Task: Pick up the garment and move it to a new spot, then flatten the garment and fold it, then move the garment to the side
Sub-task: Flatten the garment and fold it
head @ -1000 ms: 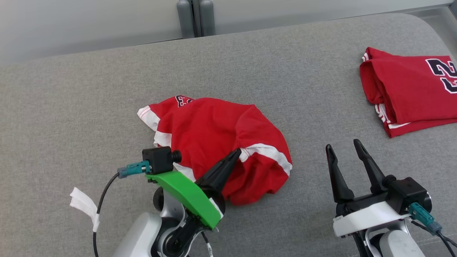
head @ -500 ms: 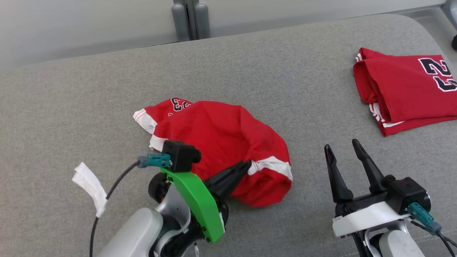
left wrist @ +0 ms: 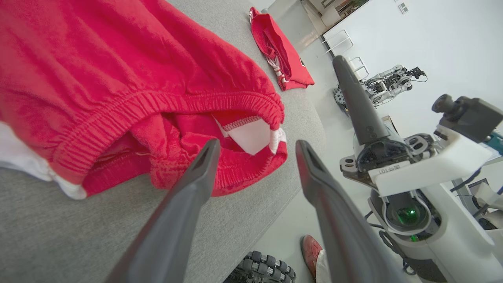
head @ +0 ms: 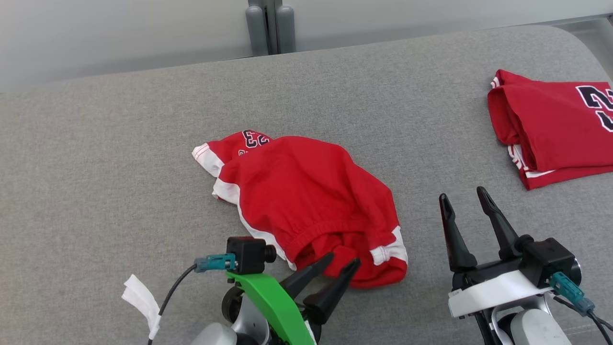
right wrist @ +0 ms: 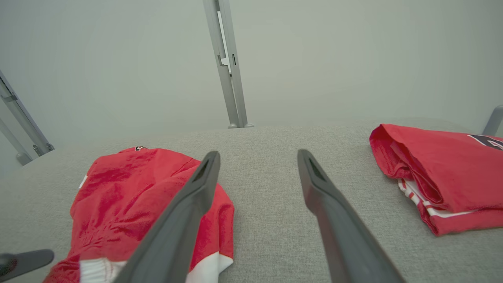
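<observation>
**Q:** Where is the garment lying?
**A:** The red shorts (head: 306, 201), trimmed in white and numbered 23, are lying crumpled near the middle of the grey fabric-covered surface (head: 119, 167). Their elastic waistband (left wrist: 157, 106) is facing 6 o'clock in the head view.

**Q:** What is the left claw doing?
**A:** The left claw (head: 343, 261) is sitting at 6 o'clock of the shorts, its two fingers standing spread wide and pointing toward 1 o'clock. The tips are reaching the waistband edge, though whether they are touching the cloth cannot be told. It is gripping nothing.

**Q:** And the right claw?
**A:** The right claw (head: 461, 194) is sitting at 4 o'clock of the shorts, well apart from them. Its fingers are likewise spread, pointing toward 12 o'clock over bare surface.

**Q:** What is lying at 2 o'clock?
**A:** A folded red garment (head: 555, 129) bearing dark numerals is resting near the surface's right edge, well apart from the shorts.
</observation>
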Available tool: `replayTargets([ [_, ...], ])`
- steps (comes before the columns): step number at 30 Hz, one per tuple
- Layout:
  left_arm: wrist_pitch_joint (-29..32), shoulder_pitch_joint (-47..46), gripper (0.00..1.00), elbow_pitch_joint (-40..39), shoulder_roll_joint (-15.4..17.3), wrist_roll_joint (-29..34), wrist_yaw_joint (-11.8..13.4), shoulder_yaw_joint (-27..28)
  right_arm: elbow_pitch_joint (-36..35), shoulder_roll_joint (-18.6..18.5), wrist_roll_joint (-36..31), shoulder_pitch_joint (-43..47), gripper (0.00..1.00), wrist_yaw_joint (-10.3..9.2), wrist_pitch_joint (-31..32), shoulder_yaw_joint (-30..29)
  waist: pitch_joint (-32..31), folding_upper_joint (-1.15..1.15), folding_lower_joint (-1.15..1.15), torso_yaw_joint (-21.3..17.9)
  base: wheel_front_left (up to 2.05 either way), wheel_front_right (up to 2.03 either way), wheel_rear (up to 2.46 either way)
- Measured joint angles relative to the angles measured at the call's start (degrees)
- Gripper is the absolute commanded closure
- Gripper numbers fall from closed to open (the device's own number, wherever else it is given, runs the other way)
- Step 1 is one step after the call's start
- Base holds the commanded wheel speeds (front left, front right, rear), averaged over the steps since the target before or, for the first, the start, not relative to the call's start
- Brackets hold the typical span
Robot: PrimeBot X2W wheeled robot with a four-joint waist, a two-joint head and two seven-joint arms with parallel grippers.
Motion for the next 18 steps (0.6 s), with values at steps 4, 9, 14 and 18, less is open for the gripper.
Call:
replayTargets([
  [4, 0.57, -0.05, 0.00, 0.91, -0.51, -0.14, -0.01, -0.97, 0.03, 0.08, 0.00, 0.01, 0.00, 0.00, 0.00, 0.44, -0.08, 0.00, 0.00, 0.08, 0.00, 0.00, 0.00],
  [9, -0.53, -1.50, 0.00, 1.04, -0.81, 3.37, -0.21, -3.71, -0.20, -0.22, 0.01, -0.04, 0.00, 0.00, 0.00, 0.18, 0.52, 0.00, 0.00, -0.49, 0.00, 0.00, 0.00],
  [14, -2.64, -5.25, 0.00, 1.64, -1.15, 9.49, -0.56, -8.13, -0.86, -0.67, -0.36, 0.04, 0.00, 0.00, 0.00, -2.44, 1.66, 0.00, 0.00, -1.18, 0.00, 0.00, 0.00],
  [18, -2.90, -7.48, 0.00, 4.54, -2.40, 12.70, -0.63, -11.41, -1.42, -1.24, -0.55, 0.22, 0.00, 0.00, 0.00, -4.23, 2.66, 0.00, 0.00, -2.21, 0.00, 0.00, 0.00],
])
